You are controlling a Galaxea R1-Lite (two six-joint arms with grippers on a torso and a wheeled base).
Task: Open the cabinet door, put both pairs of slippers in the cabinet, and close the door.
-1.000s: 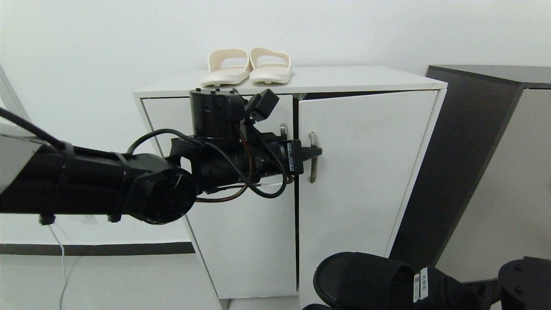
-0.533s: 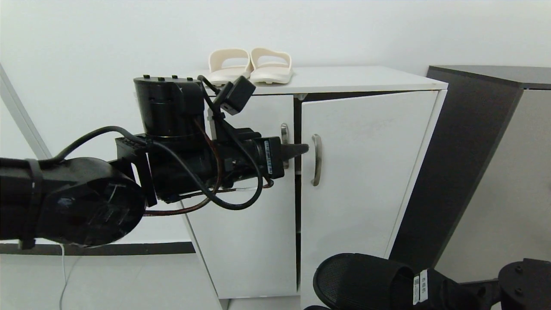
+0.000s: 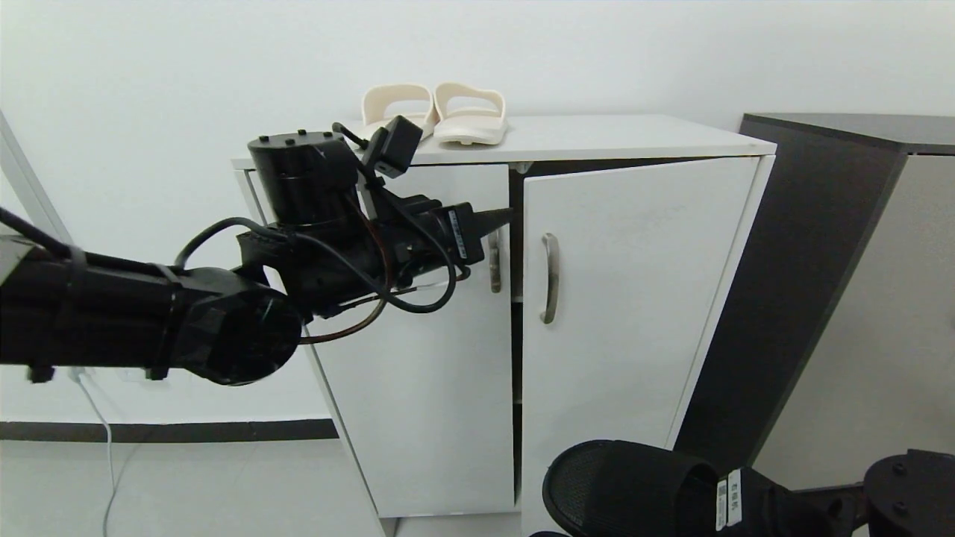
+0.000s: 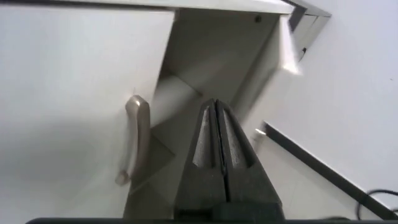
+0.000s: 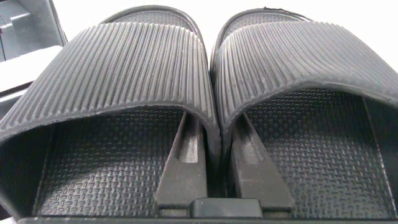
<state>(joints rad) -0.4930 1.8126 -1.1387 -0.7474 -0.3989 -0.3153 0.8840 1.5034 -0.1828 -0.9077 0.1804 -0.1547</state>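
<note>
Left end effector [image 3: 506, 215] rose, closed empty; right end effector [image 5: 216, 149] clamps leftward-pointing black slippers [image 3: 627, 485].

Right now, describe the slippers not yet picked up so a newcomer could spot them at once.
Start at the white two-door cabinet and look at its flat top. The cream slippers sit there side by side, above the left door. Unlike the black ribbed pair clamped in the right pincer, they are pale, smooth and untouched.
</note>
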